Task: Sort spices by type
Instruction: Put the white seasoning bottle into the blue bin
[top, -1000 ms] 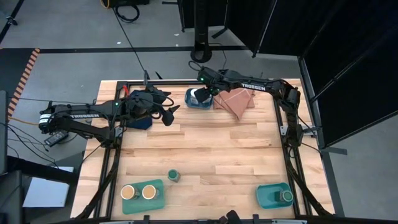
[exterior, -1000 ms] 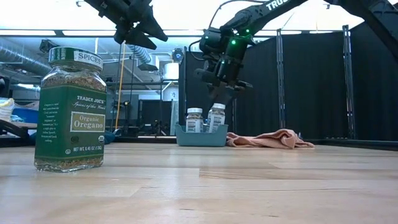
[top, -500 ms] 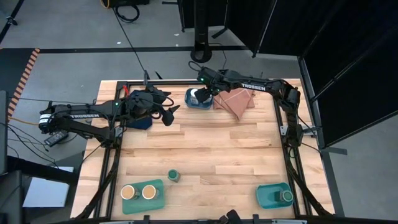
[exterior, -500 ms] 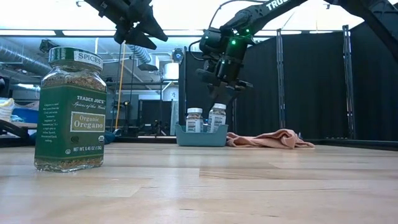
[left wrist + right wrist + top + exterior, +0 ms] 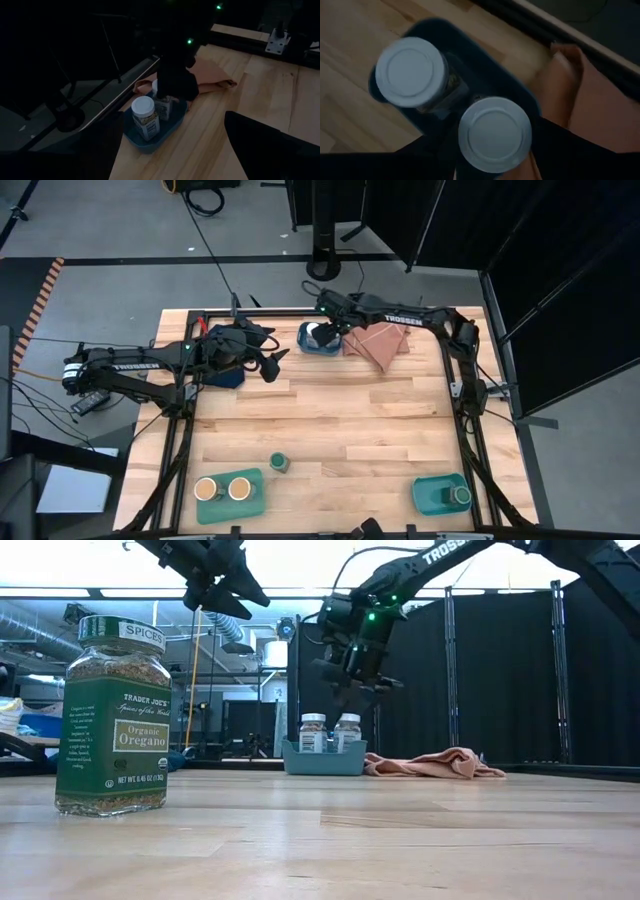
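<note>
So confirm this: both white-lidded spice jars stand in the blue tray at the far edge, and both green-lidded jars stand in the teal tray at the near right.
Not quite. The high view shows only one green-lidded jar in the near-right teal tray; the other green-lidded jar stands on bare wood. Both white-lidded jars are in the blue tray.

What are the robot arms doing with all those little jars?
They sort spice jars by lid colour. The right gripper hangs just above the two white-lidded jars in the blue tray. The two tan-lidded jars share a tray. One green-lidded jar is in a tray; the oregano jar stands loose. The left gripper waits, open.
</note>
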Controlling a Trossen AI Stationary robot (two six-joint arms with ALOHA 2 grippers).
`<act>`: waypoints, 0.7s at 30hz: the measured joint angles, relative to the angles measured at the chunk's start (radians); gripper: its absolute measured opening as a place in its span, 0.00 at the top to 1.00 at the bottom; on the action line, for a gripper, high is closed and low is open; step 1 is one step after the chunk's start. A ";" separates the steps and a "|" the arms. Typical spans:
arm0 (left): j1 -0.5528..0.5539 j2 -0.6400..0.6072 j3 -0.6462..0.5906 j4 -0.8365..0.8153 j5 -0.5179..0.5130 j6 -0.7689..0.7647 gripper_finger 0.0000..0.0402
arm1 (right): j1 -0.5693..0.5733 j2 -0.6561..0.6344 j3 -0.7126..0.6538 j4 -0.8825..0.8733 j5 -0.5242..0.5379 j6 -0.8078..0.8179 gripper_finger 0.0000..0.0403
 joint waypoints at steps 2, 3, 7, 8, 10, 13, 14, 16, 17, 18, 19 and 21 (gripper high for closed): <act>0.000 0.000 0.000 -0.001 0.000 0.000 0.13 | 0.004 0.011 0.001 -0.001 -0.004 -0.001 0.47; 0.000 0.000 0.000 -0.001 0.000 0.000 0.13 | 0.006 0.014 0.002 0.008 -0.001 -0.003 0.46; 0.000 0.000 0.000 -0.001 0.001 0.001 0.13 | 0.011 0.017 0.000 0.026 0.014 -0.004 0.45; 0.000 0.000 0.000 -0.001 0.001 0.001 0.13 | 0.011 0.017 0.000 0.030 0.015 -0.004 0.45; 0.000 0.000 0.000 -0.001 0.001 0.002 0.13 | 0.011 0.016 0.000 0.032 0.011 -0.008 0.44; 0.000 0.000 0.000 -0.001 0.003 0.002 0.13 | 0.010 0.016 -0.001 0.033 -0.016 -0.032 0.43; 0.000 0.000 0.000 -0.001 0.003 0.002 0.13 | 0.010 0.016 0.000 0.032 -0.033 -0.036 0.42; 0.000 0.000 0.000 -0.001 0.006 0.003 0.13 | 0.010 0.017 0.003 0.032 -0.060 -0.042 0.41; 0.000 0.000 0.000 -0.001 0.008 0.003 0.13 | 0.011 0.018 0.006 0.030 -0.068 -0.046 0.41; 0.000 0.000 0.000 -0.001 0.009 0.003 0.13 | 0.011 0.019 0.010 0.026 -0.073 -0.049 0.41; 0.000 0.000 0.000 -0.001 0.009 0.003 0.13 | 0.011 0.020 0.016 0.021 -0.076 -0.053 0.40; 0.000 0.000 0.000 -0.001 0.010 0.003 0.13 | 0.011 0.023 0.027 0.012 -0.076 -0.056 0.39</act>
